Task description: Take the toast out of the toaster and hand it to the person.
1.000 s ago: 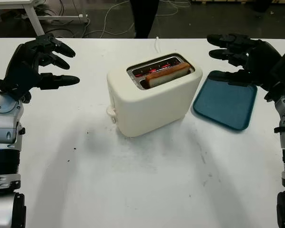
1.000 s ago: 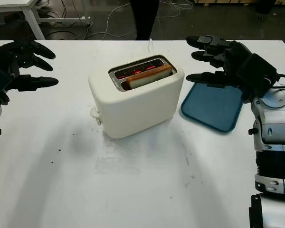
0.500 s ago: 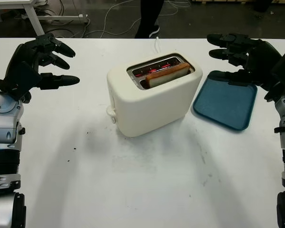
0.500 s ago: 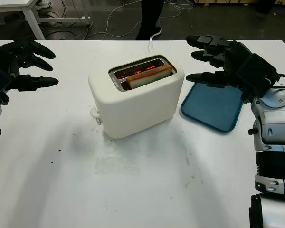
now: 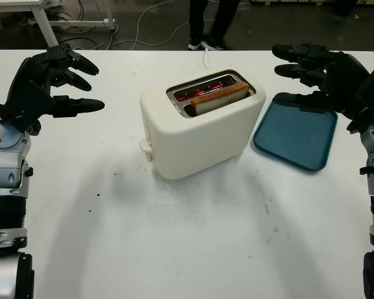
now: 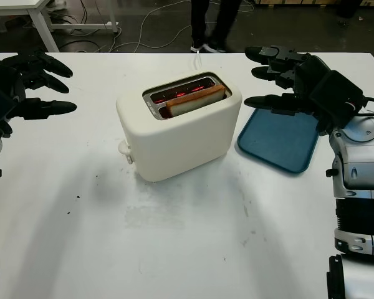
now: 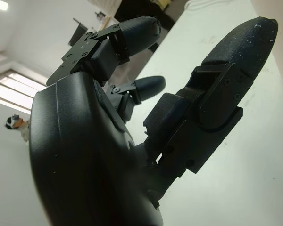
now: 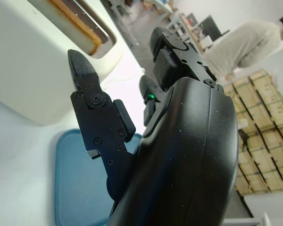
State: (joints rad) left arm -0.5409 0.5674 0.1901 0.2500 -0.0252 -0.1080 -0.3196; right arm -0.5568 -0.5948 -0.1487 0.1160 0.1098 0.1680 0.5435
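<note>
A cream toaster (image 5: 202,134) stands in the middle of the white table (image 5: 187,237). A slice of toast (image 5: 221,96) sticks up from its front slot, and the elements glow red in the rear slot. My left hand (image 5: 56,81) hovers open above the table's left side, well apart from the toaster. My right hand (image 5: 311,71) hovers open to the toaster's right, over the far edge of a blue tray (image 5: 296,134). A person's legs (image 5: 215,22) stand beyond the table's far edge.
The blue tray lies flat just right of the toaster. The toaster's white cord (image 5: 206,59) runs off the far edge. Cables and a white desk leg (image 5: 43,25) are on the floor behind. Open table surface lies in front of the toaster.
The person behind the table has stepped to the right; both legs and shoes now show. My hands and the toaster have not moved.
</note>
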